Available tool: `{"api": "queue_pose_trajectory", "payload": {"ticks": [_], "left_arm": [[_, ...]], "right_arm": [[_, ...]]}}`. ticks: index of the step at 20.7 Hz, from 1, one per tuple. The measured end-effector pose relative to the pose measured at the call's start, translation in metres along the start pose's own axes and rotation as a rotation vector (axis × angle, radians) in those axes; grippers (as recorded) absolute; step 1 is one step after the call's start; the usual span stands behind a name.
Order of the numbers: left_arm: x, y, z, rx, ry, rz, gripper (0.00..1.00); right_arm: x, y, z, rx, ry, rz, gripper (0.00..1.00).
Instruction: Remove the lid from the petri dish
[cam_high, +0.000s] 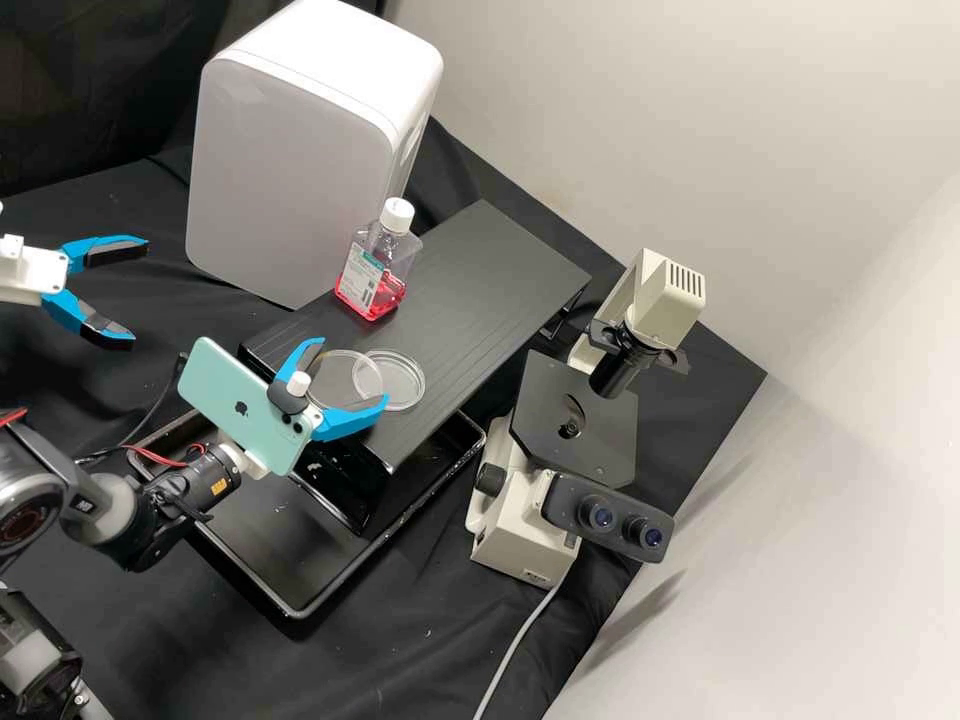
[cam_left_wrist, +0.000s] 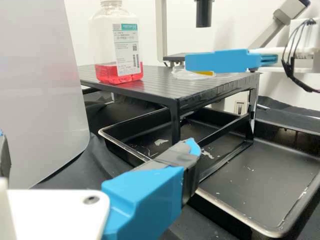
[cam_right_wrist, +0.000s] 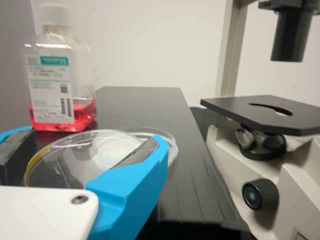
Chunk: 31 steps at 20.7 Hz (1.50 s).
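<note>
- right claw (cam_high: 350, 376) is pinching the clear lid (cam_high: 338, 380) by its rim, one blue finger on each side, at the near end of the black platform (cam_high: 470, 290)
- lid is looking slightly tilted; can't tell if it's lifted clear of the platform surface, the fingers are covering its edges
- dish (cam_high: 398, 378) is lying open on the platform just beside the lid; the rims are overlapping in the high view, so touching or apart is hard to say
- left claw (cam_high: 130, 290) is hanging spread, gripping nothing, well apart from the platform, near the white box (cam_high: 310, 140)
- bottle (cam_high: 372, 262) of red liquid is standing upright farther back on the platform
- tray (cam_high: 270, 545) is lying on the worktop (cam_high: 450, 620), partly hidden under the platform
- microscope (cam_high: 590, 430) is standing beside the platform, its top getting cut off in both wrist views
</note>
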Motion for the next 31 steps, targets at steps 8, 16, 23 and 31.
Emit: {"api": "queue_pose_trajectory", "payload": {"ticks": [8, 16, 23, 31], "left_arm": [[0.000, 0.0000, 0.000, 0.000, 0.000, 0.000, 1.00], [0.000, 0.0000, 0.000, 0.000, 0.000, 0.000, 1.00], [0.000, 0.0000, 0.000, 0.000, 0.000, 0.000, 1.00], [0.000, 0.0000, 0.000, 0.000, 0.000, 0.000, 1.00]], "right_arm": [[0.001, 0.007, -0.013, 0.005, 0.060, 0.036, 0.00], [0.014, -0.004, -0.032, -0.008, 0.111, 0.017, 0.00], [0.025, -0.015, -0.034, -0.018, 0.099, -0.005, 0.00], [0.029, -0.019, -0.029, -0.034, 0.069, -0.008, 0.00]]}}
